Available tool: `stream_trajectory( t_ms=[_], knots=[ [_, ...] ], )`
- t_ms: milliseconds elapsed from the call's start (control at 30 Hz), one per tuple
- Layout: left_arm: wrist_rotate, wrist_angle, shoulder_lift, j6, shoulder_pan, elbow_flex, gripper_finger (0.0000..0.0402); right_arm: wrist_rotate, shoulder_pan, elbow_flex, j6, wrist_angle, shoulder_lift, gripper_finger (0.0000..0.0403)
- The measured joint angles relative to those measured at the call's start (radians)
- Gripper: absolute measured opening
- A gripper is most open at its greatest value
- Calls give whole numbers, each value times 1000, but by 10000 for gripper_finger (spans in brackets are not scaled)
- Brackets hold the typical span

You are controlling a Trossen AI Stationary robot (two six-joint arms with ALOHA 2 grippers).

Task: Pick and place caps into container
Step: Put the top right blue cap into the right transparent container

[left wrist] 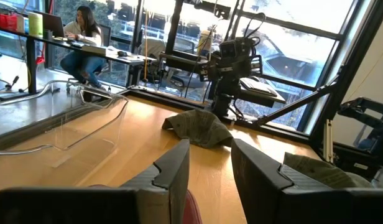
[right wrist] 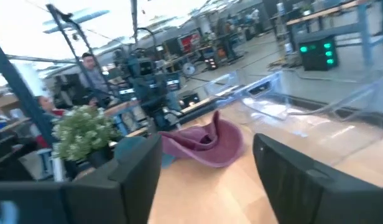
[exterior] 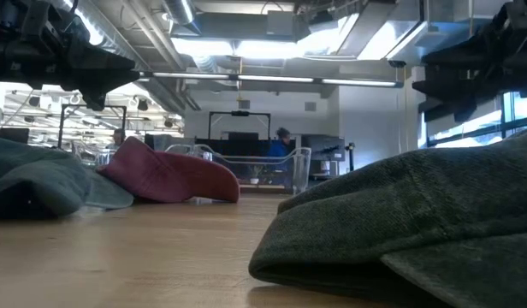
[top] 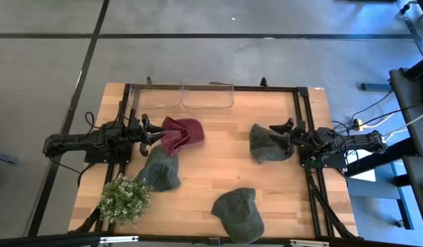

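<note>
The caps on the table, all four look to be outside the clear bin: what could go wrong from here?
The maroon cap is soft and rumpled, so the left gripper beside it may pinch only a fold and drop it.

The container is barely wider than one cap, so a brim may catch on its wall.

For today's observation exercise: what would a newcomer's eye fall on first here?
The maroon cap stands out, lying beside the left hand, near the empty clear container at the table's far edge. Three grey-green caps are scattered around it, and a bushy plant sits at the near left corner.
</note>
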Motion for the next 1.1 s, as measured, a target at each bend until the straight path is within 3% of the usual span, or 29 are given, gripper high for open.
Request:
stream_trajectory(
  t_ms=[267, 500, 700, 900, 1100],
  knots=[
    [0, 0, 0, 0, 0, 0, 116, 140, -1, 0, 14, 201, 0, 302],
    [0, 0, 0, 0, 0, 0, 116, 53, 0, 11, -56, 399, 81, 302],
    [0, 0, 0, 0, 0, 0, 116, -68, 0, 188, -74, 392, 313, 302],
    [0, 0, 0, 0, 0, 0, 116, -203, 0, 481, -112, 171, 644, 302],
    [0, 0, 0, 0, 0, 0, 116, -331, 0, 757, -114, -260, 876, 302]
  ],
)
